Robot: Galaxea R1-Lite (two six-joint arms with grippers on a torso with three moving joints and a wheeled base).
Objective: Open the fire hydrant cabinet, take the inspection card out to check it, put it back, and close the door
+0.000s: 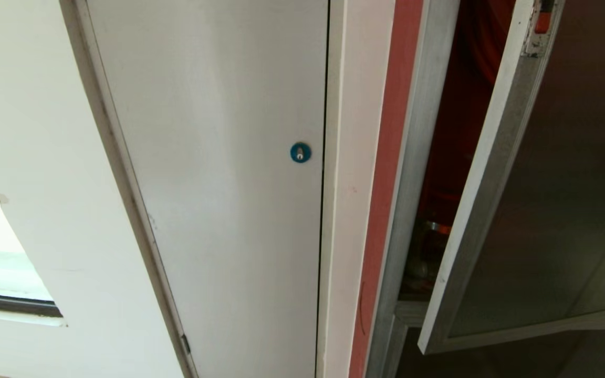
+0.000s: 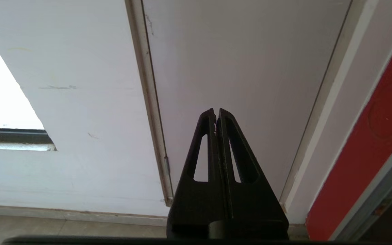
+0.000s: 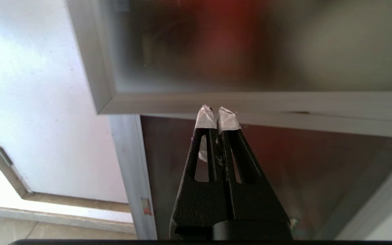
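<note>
The door (image 3: 250,98) hangs ajar just beyond the closed right gripper (image 3: 217,115).

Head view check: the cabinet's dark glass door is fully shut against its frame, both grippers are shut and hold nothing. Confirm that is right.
Not quite. The door is not shut: the head view shows it swung ajar, with a gap exposing the red inside of the fire hydrant cabinet. The rest holds: the left gripper and right gripper are shut and hold nothing.
</note>
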